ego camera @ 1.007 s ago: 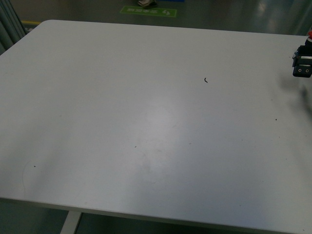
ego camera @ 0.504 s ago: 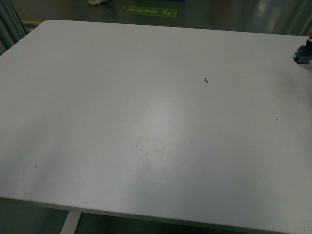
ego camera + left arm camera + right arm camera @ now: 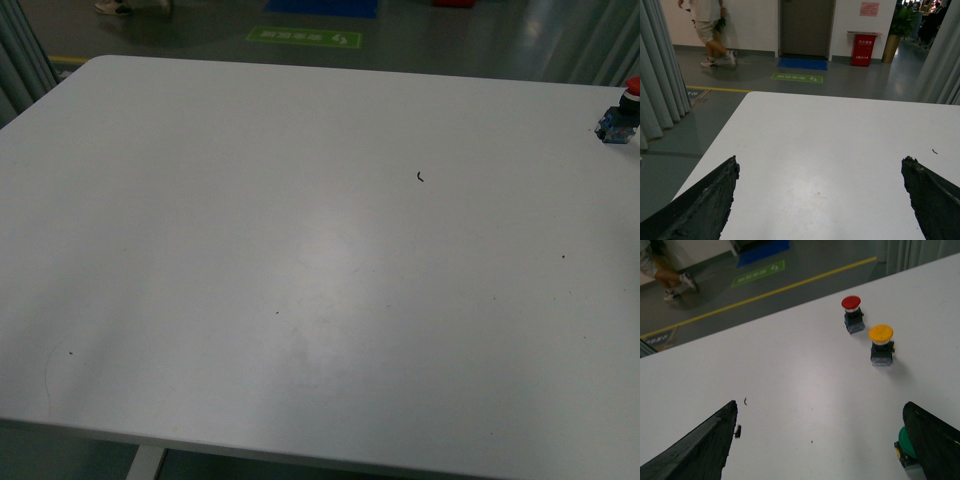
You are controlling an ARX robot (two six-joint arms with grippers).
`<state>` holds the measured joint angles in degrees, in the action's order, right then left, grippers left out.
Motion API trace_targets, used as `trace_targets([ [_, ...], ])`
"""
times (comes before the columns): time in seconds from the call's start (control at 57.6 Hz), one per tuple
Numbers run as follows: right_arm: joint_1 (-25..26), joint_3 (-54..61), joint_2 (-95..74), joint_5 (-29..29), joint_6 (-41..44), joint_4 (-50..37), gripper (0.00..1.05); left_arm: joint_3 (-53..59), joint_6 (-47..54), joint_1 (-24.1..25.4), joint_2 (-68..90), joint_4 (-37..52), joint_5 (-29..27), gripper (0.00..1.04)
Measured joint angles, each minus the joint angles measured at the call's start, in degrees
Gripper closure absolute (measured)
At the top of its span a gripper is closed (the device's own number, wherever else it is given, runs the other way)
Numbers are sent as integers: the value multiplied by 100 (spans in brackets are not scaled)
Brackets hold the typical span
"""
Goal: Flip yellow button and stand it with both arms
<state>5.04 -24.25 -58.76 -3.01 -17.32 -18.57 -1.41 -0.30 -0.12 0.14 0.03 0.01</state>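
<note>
The yellow button (image 3: 881,345) stands upright on the white table (image 3: 805,375) in the right wrist view, with its yellow-orange cap on top and its blue-and-black body below. My right gripper (image 3: 820,407) is open and empty, well short of the button, with its dark fingers (image 3: 700,450) spread wide. My left gripper (image 3: 820,162) is open and empty over bare table (image 3: 820,130). The front view shows neither arm nor the yellow button.
A red-capped button (image 3: 852,314) stands just beyond the yellow one and also shows at the right edge of the front view (image 3: 618,113). A green-capped button (image 3: 907,447) sits partly hidden behind my right finger. A small black speck (image 3: 420,177) lies mid-table. A person (image 3: 707,25) walks beyond the table.
A dark blocky shape at the front view's right edge two seconds ago is gone from view. The table now sits slightly lower in that view.
</note>
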Motion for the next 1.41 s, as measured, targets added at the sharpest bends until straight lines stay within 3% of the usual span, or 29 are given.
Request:
trace_targets([
  [0.087, -11, 566, -24, -118, 758, -1547, 24, 0, 0, 0, 4, 0, -2, 7],
  [0.156, -68, 966, 114, -116, 1259, -2240, 37, 0, 0, 0, 4, 0, -2, 7],
  [0.243, -391, 1311, 590, 286, 1572, -2297, 61, 0, 0, 0, 2, 0, -2, 7],
  [0.434, -487, 1781, 1327, 295, 1694, -1989, 102, 0, 0, 0, 2, 0, -2, 7],
  [0.747, -487, 2170, 2481, 295, 1711, -1231, 101, 0, 0, 0, 2, 0, -2, 7],
  [0.851, -487, 2398, 2623, 295, 1711, -1357, 101, 0, 0, 0, 2, 0, -2, 7],
  [1.406, -487, 2400, 4159, 295, 1714, 116, 101, 0, 0, 0, 2, 0, -2, 7],
])
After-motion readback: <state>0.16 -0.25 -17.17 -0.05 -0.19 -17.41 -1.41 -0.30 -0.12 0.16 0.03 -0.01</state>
